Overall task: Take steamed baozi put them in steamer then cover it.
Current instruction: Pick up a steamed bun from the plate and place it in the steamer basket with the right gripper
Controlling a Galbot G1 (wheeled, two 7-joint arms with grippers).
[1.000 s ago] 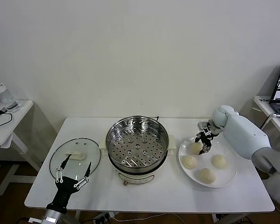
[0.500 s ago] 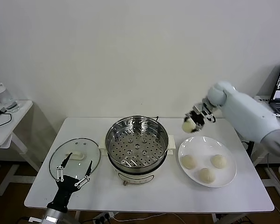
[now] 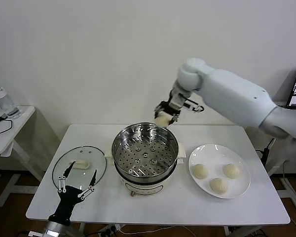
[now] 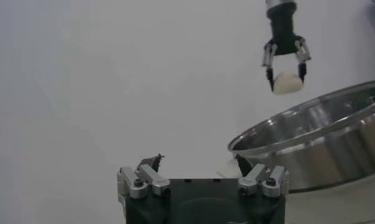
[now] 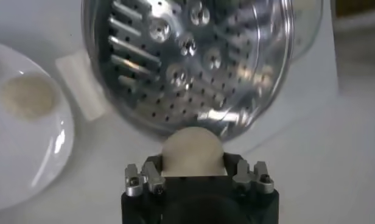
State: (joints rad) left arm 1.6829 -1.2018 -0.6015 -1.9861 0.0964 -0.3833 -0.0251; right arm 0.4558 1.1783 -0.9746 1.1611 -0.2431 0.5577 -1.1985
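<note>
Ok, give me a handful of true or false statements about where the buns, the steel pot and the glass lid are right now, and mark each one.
1. The right gripper holds a pale cream-white round bun above the far rim of the shiny stainless steel steamer pot. True.
2. The flat white plate carries four buns. False: three lie on it.
3. The round glass lid covers the pot. False: it lies on the white table beside the pot.
4. The left gripper is open near the lid. True.
5. The perforated tray has no buns yet. True.

Your table (image 3: 266, 210): lid (image 3: 79, 166) left, steamer (image 3: 145, 157) centre, plate (image 3: 219, 170) right holding three baozi (image 3: 218, 185).
</note>
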